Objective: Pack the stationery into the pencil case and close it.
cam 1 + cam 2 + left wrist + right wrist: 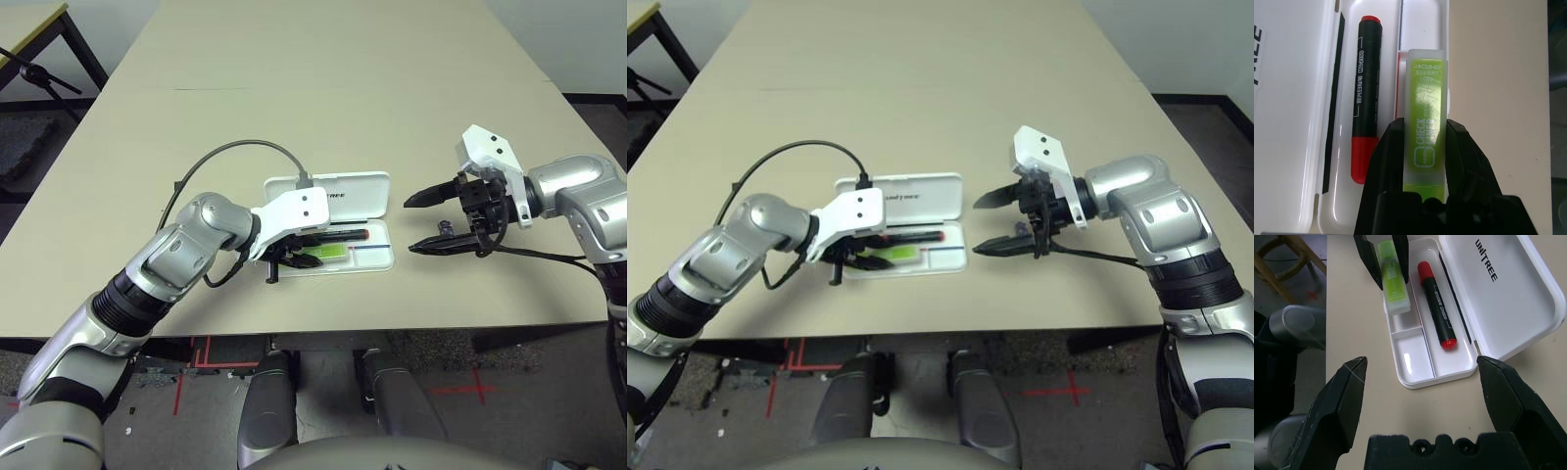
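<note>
Beige rectangular table [323, 88] bearing an open white pencil case [377, 257] near its front edge. The hinged lid [353, 193] lies flat on the tabletop behind the tray.

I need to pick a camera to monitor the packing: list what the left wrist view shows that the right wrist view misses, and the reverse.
Left wrist only: the print on the highlighter, close up between the left gripper fingers. Right wrist only: the right gripper, fingers wide open with nothing between them, the case's vacant small compartment, and the whole lid. Both: the open pencil case, the red marker lying in it, the gripped highlighter.
</note>
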{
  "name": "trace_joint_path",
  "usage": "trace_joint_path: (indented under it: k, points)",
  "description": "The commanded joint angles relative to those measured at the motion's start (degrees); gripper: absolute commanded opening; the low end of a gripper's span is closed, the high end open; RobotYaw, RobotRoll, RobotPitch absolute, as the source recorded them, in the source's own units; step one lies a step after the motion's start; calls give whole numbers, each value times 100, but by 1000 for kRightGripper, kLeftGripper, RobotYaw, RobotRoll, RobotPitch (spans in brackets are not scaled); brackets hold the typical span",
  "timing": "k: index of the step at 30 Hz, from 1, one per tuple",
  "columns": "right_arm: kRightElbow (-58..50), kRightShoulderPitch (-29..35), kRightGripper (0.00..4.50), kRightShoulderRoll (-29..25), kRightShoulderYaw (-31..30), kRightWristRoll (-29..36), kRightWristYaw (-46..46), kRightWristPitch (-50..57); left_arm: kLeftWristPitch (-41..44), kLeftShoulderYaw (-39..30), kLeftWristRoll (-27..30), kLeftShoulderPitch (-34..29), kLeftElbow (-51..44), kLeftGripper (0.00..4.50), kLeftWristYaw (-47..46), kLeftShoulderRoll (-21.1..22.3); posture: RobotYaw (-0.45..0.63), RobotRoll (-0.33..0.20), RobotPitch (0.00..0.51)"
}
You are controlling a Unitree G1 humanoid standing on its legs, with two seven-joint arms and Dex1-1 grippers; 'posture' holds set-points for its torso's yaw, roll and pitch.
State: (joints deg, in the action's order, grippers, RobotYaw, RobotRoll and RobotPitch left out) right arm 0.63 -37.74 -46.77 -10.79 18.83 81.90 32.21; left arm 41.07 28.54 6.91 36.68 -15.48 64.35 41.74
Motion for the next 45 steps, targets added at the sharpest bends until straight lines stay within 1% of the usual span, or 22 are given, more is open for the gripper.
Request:
trace_joint_path:
  k: [1,2,4,5,6,11,13,15,18,22,26,29,32,35,38,41,45]
  points:
    - [68,13,4500,18,-113,-73,-18,-70,72,16,62,-61,-140,1073,79,-10,-30,0,153]
    - [75,17,4500,21,-117,-84,-23,-81,84,9,72,-59,-148,1073,81,-16,-31,0,153]
    - [87,21,4500,23,-124,-97,-29,-99,96,-1,82,-55,-158,1827,83,-21,-31,0,152]
    - [91,24,4500,22,-128,-102,-32,-106,104,-14,94,-52,-166,2050,84,-26,-32,0,152]
    - [94,25,4500,23,-128,-108,-31,-109,109,-23,102,-49,-173,2510,85,-30,-32,0,152]
    - [88,63,4500,20,-116,-126,-36,-124,100,-194,216,-42,-293,4382,77,-10,-35,0,150]
    - [71,96,4500,19,-118,-119,-35,-126,69,-279,263,-64,-344,4451,73,20,-40,0,152]
    - [24,166,4500,3,-125,-97,-11,-123,-31,-422,354,-144,-441,4451,108,93,-46,0,141]
    - [-14,227,4500,-40,-113,-80,47,-148,-107,-692,491,-258,-582,4451,217,322,-47,0,128]
    - [-33,220,4500,-60,-62,-28,104,-101,-244,-1091,675,-317,-595,4451,316,613,-41,0,136]
    - [-263,355,4500,-140,143,192,-63,369,-385,-1646,928,-456,-623,4451,433,973,-37,0,139]
    - [-605,517,4500,-161,481,374,-760,1340,-440,-2068,1197,-665,-752,4451,545,1210,-15,0,149]
    - [-1045,729,4500,51,1048,623,-1729,2416,-414,-2342,1338,-849,-842,4451,584,1435,-18,0,160]
    - [-1422,872,4500,260,1451,678,-2547,3178,-396,-2462,1416,-968,-861,4451,546,1513,-33,0,167]
    - [-1624,733,4500,775,1798,518,-3634,4051,-478,-2439,1406,-1025,-794,4451,528,1531,-52,0,169]
    - [-1762,623,4500,1214,1934,339,-4476,4711,-514,-2352,1367,-927,-691,4451,499,1471,-59,0,170]
    - [-1861,708,4500,1496,1927,163,-5164,5207,-581,-2235,1329,-765,-570,4451,524,1413,-77,0,173]
